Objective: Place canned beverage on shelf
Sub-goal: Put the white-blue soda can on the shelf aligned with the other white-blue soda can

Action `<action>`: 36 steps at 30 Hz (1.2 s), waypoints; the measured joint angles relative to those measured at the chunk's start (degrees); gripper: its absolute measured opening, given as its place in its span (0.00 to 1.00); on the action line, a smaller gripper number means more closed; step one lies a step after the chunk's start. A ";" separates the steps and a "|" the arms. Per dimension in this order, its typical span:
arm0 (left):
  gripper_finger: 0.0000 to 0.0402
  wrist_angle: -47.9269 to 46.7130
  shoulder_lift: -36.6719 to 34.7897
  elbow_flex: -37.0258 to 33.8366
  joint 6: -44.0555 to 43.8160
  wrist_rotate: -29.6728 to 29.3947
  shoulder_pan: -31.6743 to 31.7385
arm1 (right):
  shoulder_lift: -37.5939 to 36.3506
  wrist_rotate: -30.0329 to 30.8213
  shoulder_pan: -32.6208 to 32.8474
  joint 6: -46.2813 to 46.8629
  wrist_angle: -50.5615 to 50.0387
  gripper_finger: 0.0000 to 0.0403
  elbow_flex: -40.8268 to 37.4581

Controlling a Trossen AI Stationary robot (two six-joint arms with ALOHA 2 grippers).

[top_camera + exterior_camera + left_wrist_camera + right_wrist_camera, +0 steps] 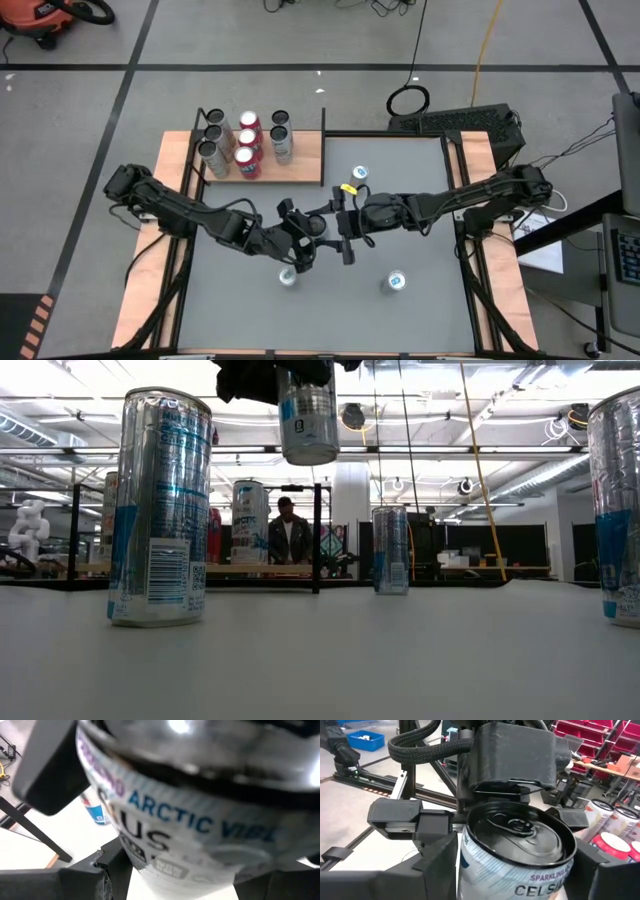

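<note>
A silver-and-blue can [308,415] hangs upright high above the table, between my two grippers at the table's middle. My left gripper [308,242] comes from the left and my right gripper [338,228] from the right; both are shut on this can, which they largely hide in the high view. The can's dark top shows in the right wrist view [520,832]. The wood-grain shelf [305,160] with black posts stands at the table's far left and bears several cans [245,148]. My left gripper has the can between its two fingers [420,820], level, from the table's left side. The can's printed wall [200,820] fills its wrist view, so the contact spots are hidden. The can is upright and clear of the table. My right gripper pinches the can's upper wall [470,865] just below the rim between its two fingers [437,867], coming level from the table's right side, opposite my left gripper. The can stands upright, lifted clear.
Three more cans stand on the grey table: one at the near middle [288,278], one at the near right [397,282], one farther back [361,172]. A person [288,535] stands beyond the table in the low view.
</note>
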 joint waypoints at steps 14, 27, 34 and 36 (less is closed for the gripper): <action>0.64 0.06 0.02 0.02 -0.28 -0.18 0.13 | -0.31 -1.21 -0.04 1.60 -1.32 0.48 0.02; 0.88 0.25 -0.68 0.17 1.20 -6.56 -2.37 | -2.74 -2.80 -1.62 1.47 -5.72 0.48 -0.17; 0.96 -3.51 -5.82 0.17 1.12 -18.11 -7.64 | -3.33 -2.29 -3.33 1.44 -5.58 0.48 -0.13; 0.96 -5.73 -7.55 0.22 1.73 -21.21 -9.94 | -3.33 -2.31 -4.28 2.41 -4.00 0.48 -0.52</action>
